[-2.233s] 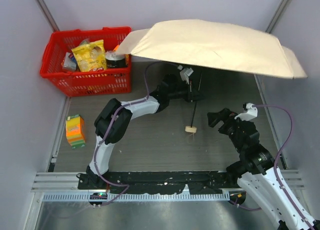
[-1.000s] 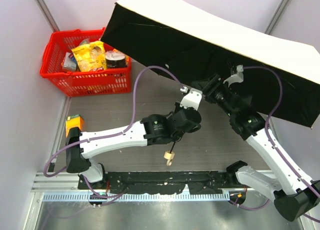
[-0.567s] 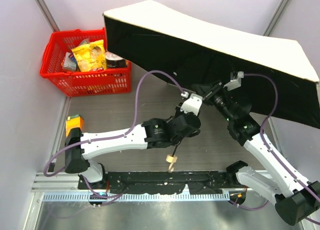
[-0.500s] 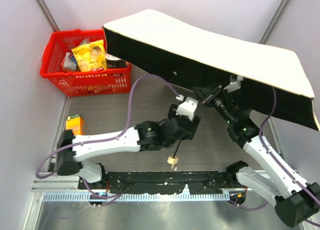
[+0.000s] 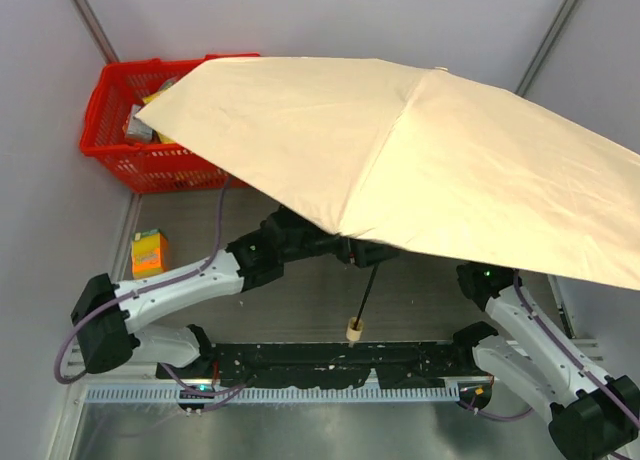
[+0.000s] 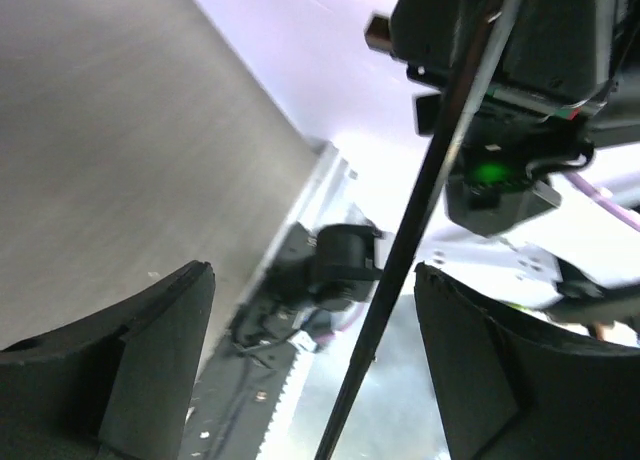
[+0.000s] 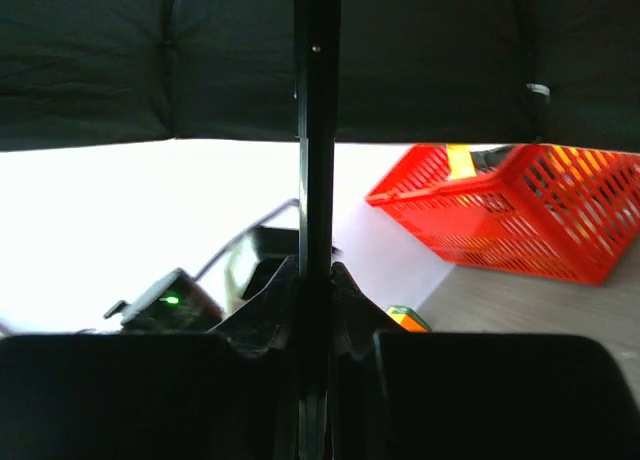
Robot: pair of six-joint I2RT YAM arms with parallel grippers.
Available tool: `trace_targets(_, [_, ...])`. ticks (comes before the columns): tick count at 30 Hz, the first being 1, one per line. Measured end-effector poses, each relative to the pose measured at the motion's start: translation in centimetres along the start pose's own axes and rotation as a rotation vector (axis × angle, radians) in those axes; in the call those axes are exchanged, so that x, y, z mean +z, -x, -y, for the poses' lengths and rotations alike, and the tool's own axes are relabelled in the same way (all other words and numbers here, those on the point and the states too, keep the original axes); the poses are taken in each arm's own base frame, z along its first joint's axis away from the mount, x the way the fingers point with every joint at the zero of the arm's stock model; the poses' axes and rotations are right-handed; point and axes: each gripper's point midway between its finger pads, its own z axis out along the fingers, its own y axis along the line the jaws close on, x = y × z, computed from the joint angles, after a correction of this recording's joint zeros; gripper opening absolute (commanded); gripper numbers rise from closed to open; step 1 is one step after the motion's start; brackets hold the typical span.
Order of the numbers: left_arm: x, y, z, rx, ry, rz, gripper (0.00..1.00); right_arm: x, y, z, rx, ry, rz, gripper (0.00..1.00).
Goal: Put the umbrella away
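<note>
While the umbrella point(image 5: 400, 150) is standing fully open, it is hanging above the counter point(image 5: 250, 315). Its beige canopy is sweeping from the upper left of the overhead frame out past the right edge. The thin black shaft point(image 5: 366, 292) is slanting down from under the fabric toward the lower middle, and the small cream handle point(image 5: 353, 328) is sitting at its tip, just above the near rail.

Folding looks like the step in hand, since nothing is collapsed yet. To do it well, one arm should be keeping the shaft pinned and steady. The other should be closing squarely on the shaft, or on the sliding collar if it can reach it, and pulling along the shaft's own line rather than across it. A sideways pull is likely to bend the ribs or swing the wide canopy into the walls.

In the right wrist view, the right end effector point(image 7: 315, 315) is clamping the shaft between nearly closed fingers, under the dark underside of the canopy. In the left wrist view, the left end effector point(image 6: 312, 280) is gaping wide. The shaft is running diagonally through the gap, nearer one finger, and I cannot tell whether it is touching that finger.

The canopy's upper-left corner is covering part of the red basket point(image 5: 125, 155), and an orange carton point(image 5: 150, 252) is lying at the left edge.
</note>
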Motion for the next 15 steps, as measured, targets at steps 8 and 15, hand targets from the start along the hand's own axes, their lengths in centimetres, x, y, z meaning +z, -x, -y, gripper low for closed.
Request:
trace_targets(8, [2.0,-2.7,3.9,-0.111,-0.256,-0.136,0.0,0.0,0.9,-2.7,-0.034,0.114,0.023,0.01])
trace_targets(15, [1.8,-2.6,3.9,-0.032,-0.222,-0.1,0.0,0.8,1.8,0.1,0.019,-0.109,0.031,0.54])
